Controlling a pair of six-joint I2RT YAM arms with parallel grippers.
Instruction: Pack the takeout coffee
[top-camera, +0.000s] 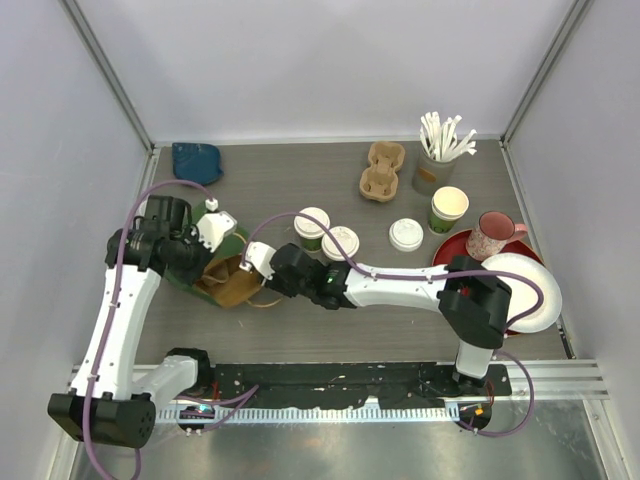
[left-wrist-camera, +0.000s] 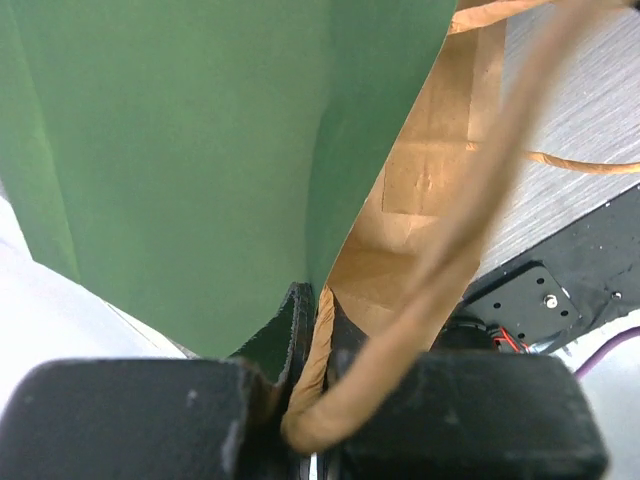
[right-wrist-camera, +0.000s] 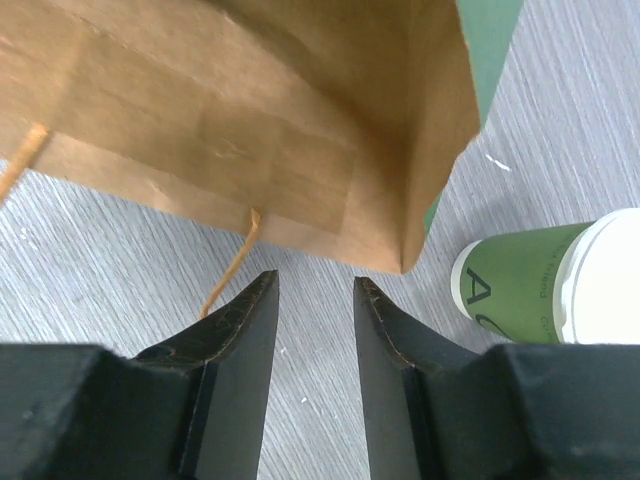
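Observation:
Two takeout coffee cups, green with white lids, stand side by side mid-table (top-camera: 312, 228) (top-camera: 340, 243); the right wrist view shows one takeout coffee cup (right-wrist-camera: 540, 285) at its right edge. A paper bag (top-camera: 225, 278), green outside and brown inside, lies to their left with its mouth facing the cups. My left gripper (top-camera: 228, 246) (left-wrist-camera: 315, 335) is shut on the bag's rim (left-wrist-camera: 322, 330) and twine handle (left-wrist-camera: 450, 250). My right gripper (top-camera: 250, 266) (right-wrist-camera: 315, 285) is open just in front of the bag's lower lip (right-wrist-camera: 300, 200), with nothing between its fingers.
A cardboard cup carrier (top-camera: 382, 170) and a holder of white sticks (top-camera: 438, 155) stand at the back. A loose white lid (top-camera: 406, 234), a lidless green cup (top-camera: 448, 210), a pink mug (top-camera: 492, 235), a red plate (top-camera: 450, 250) and a white plate (top-camera: 528, 292) fill the right. A blue object (top-camera: 197, 162) lies back left.

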